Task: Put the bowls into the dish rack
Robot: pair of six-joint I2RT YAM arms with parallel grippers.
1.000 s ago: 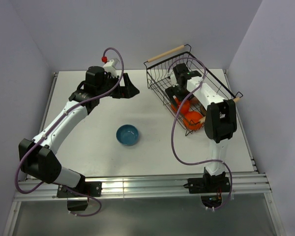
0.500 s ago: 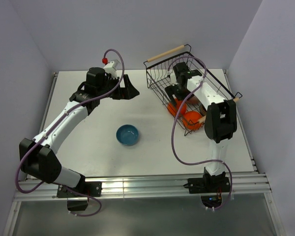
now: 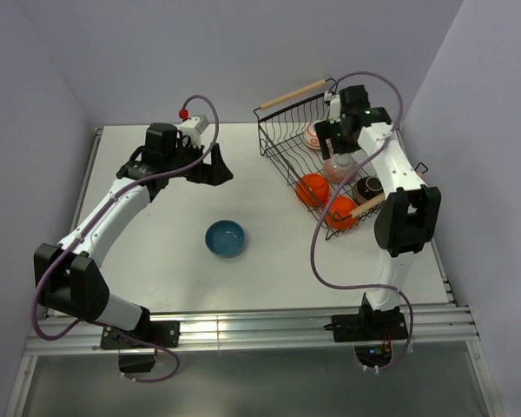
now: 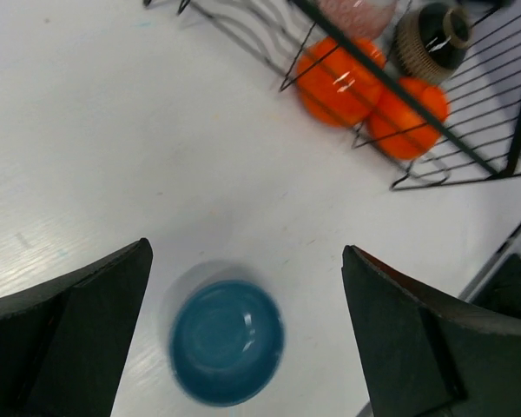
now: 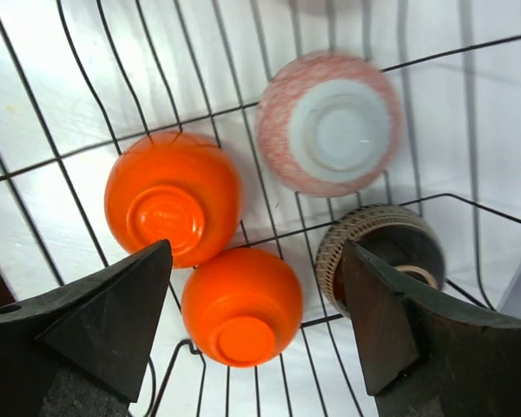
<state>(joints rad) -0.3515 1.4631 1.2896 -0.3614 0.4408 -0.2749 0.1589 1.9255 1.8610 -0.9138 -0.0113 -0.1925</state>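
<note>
Hovering over the blue bowl (image 4: 227, 354), which sits on the table (image 3: 156, 252) well apart from the rack (image 3: 273, 146), the left gripper (image 4: 245, 261) gapes empty; it should straddle the rim before closing. The right gripper (image 5: 256, 256) hangs above the rack, jaws apart, apparently empty.

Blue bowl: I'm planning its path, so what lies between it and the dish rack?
Nothing: the top view shows only bare white table between the blue bowl and the dish rack.

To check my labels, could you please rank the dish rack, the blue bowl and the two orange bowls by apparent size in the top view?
1. dish rack
2. blue bowl
3. far orange bowl and near orange bowl: alike, not ranked.
</note>
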